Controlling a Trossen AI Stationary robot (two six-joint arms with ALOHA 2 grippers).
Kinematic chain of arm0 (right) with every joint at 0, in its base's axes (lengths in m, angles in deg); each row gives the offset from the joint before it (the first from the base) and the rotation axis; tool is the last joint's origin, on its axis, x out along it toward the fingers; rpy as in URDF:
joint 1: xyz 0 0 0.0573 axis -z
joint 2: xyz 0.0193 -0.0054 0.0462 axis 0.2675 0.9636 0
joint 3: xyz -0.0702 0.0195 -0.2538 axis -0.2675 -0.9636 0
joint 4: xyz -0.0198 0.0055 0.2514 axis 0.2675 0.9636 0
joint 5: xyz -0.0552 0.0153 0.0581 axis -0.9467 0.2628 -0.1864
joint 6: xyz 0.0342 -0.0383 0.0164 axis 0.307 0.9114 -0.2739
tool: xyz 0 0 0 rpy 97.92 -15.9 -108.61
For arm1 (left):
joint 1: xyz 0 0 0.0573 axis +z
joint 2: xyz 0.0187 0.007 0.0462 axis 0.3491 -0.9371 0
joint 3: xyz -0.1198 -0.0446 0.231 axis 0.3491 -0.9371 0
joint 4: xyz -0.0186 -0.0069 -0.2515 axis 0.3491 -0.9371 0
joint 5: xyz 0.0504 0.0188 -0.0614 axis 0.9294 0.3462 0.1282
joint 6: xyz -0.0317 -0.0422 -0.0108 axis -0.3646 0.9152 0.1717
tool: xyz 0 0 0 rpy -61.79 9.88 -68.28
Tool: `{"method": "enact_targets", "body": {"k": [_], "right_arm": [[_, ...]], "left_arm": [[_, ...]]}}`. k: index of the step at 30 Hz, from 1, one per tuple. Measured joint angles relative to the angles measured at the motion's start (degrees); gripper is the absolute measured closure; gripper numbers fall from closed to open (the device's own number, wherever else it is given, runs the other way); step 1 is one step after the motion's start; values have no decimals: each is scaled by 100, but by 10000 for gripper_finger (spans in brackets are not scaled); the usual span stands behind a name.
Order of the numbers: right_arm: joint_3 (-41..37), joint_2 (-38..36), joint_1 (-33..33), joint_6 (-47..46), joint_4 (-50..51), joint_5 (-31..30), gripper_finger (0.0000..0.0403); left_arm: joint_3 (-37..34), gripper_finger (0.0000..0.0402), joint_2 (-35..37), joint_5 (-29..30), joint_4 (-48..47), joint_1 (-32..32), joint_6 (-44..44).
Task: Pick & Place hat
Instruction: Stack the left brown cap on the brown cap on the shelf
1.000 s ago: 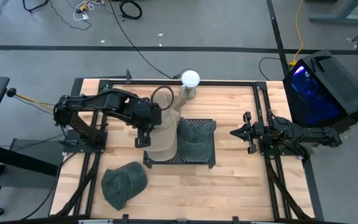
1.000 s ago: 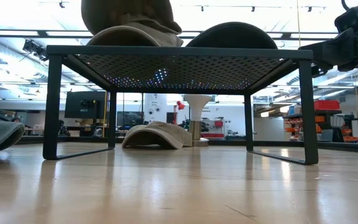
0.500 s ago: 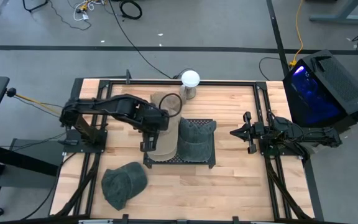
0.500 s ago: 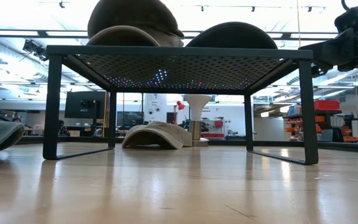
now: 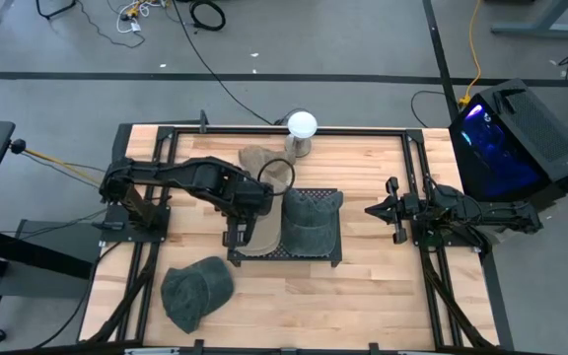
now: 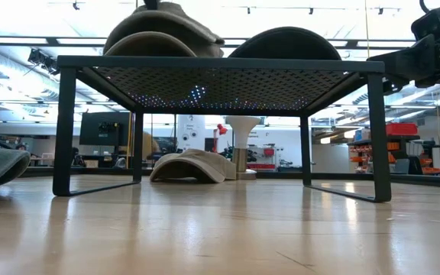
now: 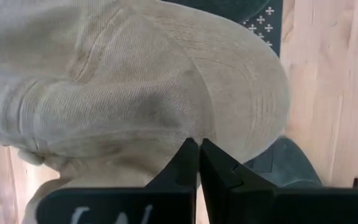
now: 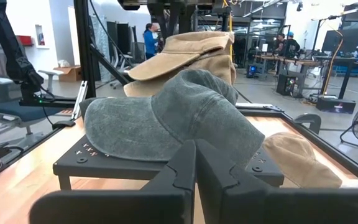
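Wooden tabletop [image 5: 363,296] carries a black perforated rack [image 5: 309,254] at its centre, and on that rack a grey-green cap [image 5: 312,219] already sits beside the tan hat [image 5: 260,229] now being delivered. The left gripper [image 5: 247,205] is over the rack's left half with its fingers pressed together on a fold of the tan hat's cloth; the left wrist view shows the two dark fingertips [image 7: 188,163] meeting at the fabric, though how much material they actually pinch is hard to judge from that angle. From table height the tan hat [image 6: 163,34] looks to be resting on another tan cap already on the rack, its crown bunched upward where it is held. To finish this placement well, the hat should be fully settled on the tan cap beneath it before the fingers part, with the brim clear of the grey-green cap so neither is dragged, and the lift afterwards should go straight up to avoid snagging the cloth. The right gripper [image 5: 390,210] waits at the table's right side, fingers closed on nothing. A third tan cap [image 5: 260,160] and another grey-green one [image 5: 195,291] lie on the wood.
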State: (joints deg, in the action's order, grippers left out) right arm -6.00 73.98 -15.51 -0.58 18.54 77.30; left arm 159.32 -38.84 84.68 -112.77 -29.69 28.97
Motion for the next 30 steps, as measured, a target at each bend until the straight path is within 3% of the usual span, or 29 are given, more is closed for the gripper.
{"method": "enact_targets", "body": {"k": [17, 25, 30], "right_arm": [[0, 0, 0, 0, 2, 0, 388], [0, 0, 2, 0, 2, 0, 388], [0, 0, 0, 0, 1, 0, 388]], "left_arm": [[0, 379, -33, -1, 49, -37, 11], [0, 351, -33, -2, 166, -37, 7], [0, 312, -33, -2, 320, -37, 35]]}}
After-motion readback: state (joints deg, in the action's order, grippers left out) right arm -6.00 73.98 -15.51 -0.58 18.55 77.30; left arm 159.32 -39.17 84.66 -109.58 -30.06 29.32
